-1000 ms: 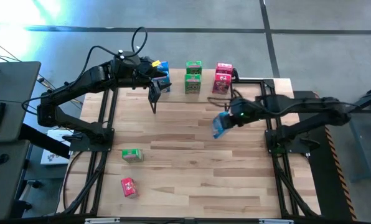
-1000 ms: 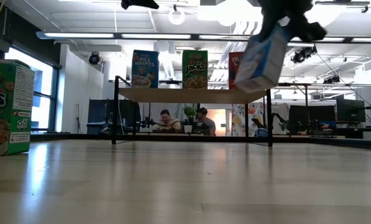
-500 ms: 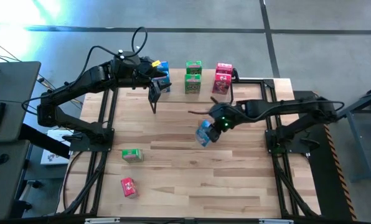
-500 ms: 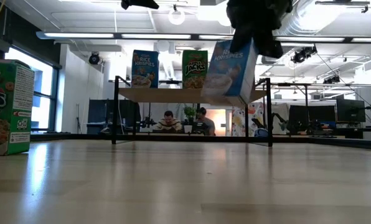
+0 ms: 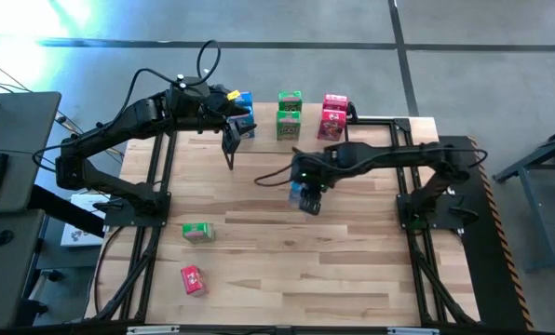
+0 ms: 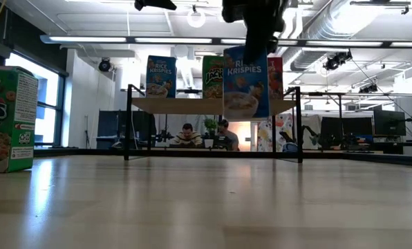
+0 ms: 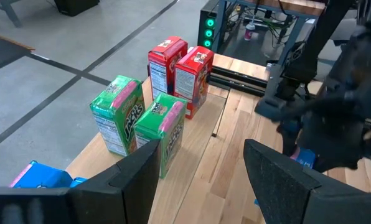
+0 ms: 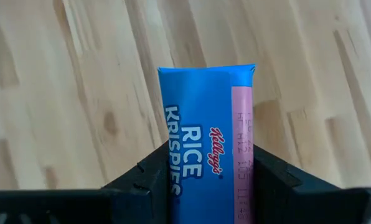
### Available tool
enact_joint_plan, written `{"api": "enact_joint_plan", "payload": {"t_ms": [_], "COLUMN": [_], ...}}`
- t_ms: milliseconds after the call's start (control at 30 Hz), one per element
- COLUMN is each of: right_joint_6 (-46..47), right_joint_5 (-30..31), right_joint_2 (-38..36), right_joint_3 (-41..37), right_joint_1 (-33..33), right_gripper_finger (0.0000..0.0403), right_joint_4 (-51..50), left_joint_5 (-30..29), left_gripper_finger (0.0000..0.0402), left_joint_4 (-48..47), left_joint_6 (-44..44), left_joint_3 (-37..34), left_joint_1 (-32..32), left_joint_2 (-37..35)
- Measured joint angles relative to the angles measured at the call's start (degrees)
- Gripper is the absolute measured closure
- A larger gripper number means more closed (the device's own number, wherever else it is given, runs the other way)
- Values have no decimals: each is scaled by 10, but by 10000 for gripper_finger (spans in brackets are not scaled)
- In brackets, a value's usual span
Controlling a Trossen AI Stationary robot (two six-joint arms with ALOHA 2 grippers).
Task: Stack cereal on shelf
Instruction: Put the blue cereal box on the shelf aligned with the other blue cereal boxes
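Observation:
My right gripper (image 5: pixel 304 184) hangs over the middle of the table, shut on a blue Rice Krispies box (image 6: pixel 246 81) that is clear of the wood. The shelf (image 6: pixel 213 105) stands at the table's far edge on thin black legs. It carries two blue boxes (image 5: pixel 244 112), two green boxes (image 5: pixel 289 112) and two red boxes (image 5: pixel 332 113). My left gripper (image 7: pixel 201 186) is open and hovers just in front of the shelf's blue boxes, touching nothing. A green box (image 5: pixel 197 232) and a red box (image 5: pixel 193 279) sit on the table near its left near corner. My right gripper pinches the blue box at its upper end (image 8: pixel 205 171) between the two fingers, one finger (image 8: pixel 145 180) on each broad face. The fingers come from above, pointing down. The box hangs upright below them (image 6: pixel 246 81), lifted clear, its printed front toward the table's near edge.
The wooden tabletop (image 5: pixel 287 270) has open room in its middle and right half. Black frame rails (image 5: pixel 156 186) run along both sides. People sit in the room behind the shelf (image 6: pixel 202 135).
My right gripper has carried the blue box toward the table's left, from the right side to the middle. The box has swung from a tilt to upright, and its front has turned to face the near edge. My left arm has stayed still.

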Motion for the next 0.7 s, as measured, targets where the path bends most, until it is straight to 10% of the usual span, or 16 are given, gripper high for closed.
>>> {"api": "enact_joint_plan", "payload": {"t_ms": [700], "right_joint_6": [-61], "right_joint_5": [37], "right_joint_2": [45], "right_joint_3": [-53], "right_joint_1": [28], "right_gripper_finger": [252], "right_joint_4": [67], "left_joint_5": [0], "left_gripper_finger": [181], "left_joint_4": [0], "left_joint_6": [0], "left_joint_3": [0], "left_joint_1": [0], "left_joint_2": [0]}}
